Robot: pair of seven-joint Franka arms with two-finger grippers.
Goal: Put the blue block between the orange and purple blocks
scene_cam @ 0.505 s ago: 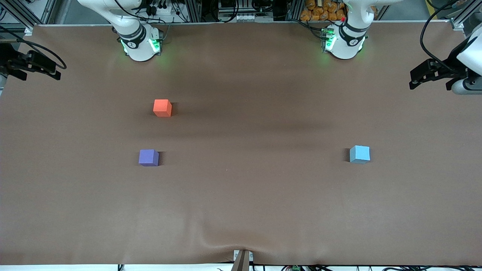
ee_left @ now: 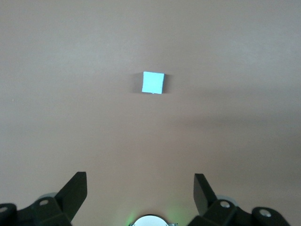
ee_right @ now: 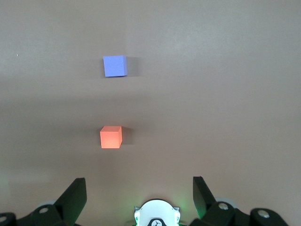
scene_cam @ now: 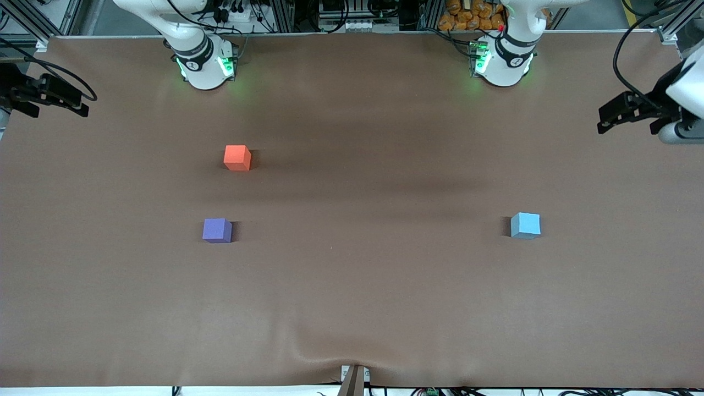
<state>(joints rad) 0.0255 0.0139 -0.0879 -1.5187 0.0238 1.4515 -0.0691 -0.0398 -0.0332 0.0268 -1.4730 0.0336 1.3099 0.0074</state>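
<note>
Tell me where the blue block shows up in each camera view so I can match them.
Front view: blue block on the table toward the left arm's end, alone.
Left wrist view: blue block on bare table, ahead of the open left gripper.
Right wrist view: not in it.
Shared landmark: the brown table cover.

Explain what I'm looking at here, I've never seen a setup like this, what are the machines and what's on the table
Two robot arms stand at a brown table. The wide picture looks down from across it; the other two come from cameras on the arms' wrists. The left tool and right tool are both open, hold nothing, and hang at opposite ends of the table. Three small cubes lie there: a blue block toward the left arm's end, and an orange block and purple block toward the right arm's end, the purple nearer the front camera.
</note>
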